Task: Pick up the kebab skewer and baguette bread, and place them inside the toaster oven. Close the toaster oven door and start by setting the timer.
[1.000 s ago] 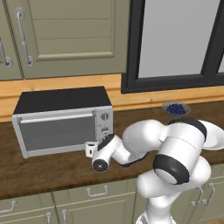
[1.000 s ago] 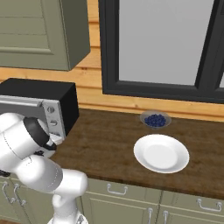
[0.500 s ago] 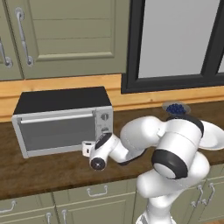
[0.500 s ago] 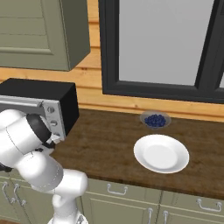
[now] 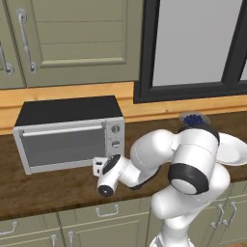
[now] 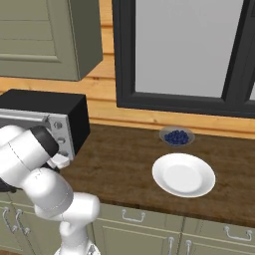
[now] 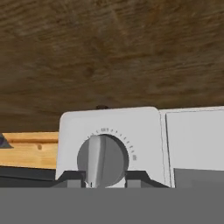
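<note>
From the left base view, your gripper [image 5: 100, 167] has drawn a touch toward you over the last second and hangs low over the counter [image 5: 53, 185], the toaster oven [image 5: 70, 132] just beyond the jaws with its door [image 5: 62, 144] shut. In the right base view the hand stays tucked by the oven's [image 6: 45, 117] knob side. In the hand view the timer knob [image 7: 103, 159] sits between the open jaws, so you are likely mid-way through winding the timer.
</note>
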Tool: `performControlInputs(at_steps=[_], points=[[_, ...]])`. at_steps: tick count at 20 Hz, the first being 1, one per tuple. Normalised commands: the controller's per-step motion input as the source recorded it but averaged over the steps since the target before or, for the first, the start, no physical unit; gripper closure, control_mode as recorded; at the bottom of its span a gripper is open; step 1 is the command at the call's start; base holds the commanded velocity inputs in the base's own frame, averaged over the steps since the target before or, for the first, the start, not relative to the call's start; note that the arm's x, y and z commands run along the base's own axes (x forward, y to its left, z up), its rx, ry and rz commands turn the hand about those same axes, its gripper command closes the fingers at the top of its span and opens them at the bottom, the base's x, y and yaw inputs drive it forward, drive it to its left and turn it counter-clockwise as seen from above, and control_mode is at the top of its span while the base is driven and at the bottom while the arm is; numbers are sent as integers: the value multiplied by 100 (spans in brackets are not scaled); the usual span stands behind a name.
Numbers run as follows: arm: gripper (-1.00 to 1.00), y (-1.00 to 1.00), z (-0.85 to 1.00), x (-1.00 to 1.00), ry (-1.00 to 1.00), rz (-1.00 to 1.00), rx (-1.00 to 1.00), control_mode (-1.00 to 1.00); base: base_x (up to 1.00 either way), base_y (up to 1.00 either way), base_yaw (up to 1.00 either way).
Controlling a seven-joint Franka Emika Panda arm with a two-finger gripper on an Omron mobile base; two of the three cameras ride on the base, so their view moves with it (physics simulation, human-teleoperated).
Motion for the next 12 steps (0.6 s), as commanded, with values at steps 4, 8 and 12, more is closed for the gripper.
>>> performControlInputs(at_steps=[4, 8, 12], points=[[100, -13, -60, -19, 0, 0, 2, -100, 0, 0, 0], [100, -10, -67, -25, 0, 0, 3, -100, 0, 0, 0], [100, -28, -69, -44, 0, 0, 2, -100, 0, 0, 0]])
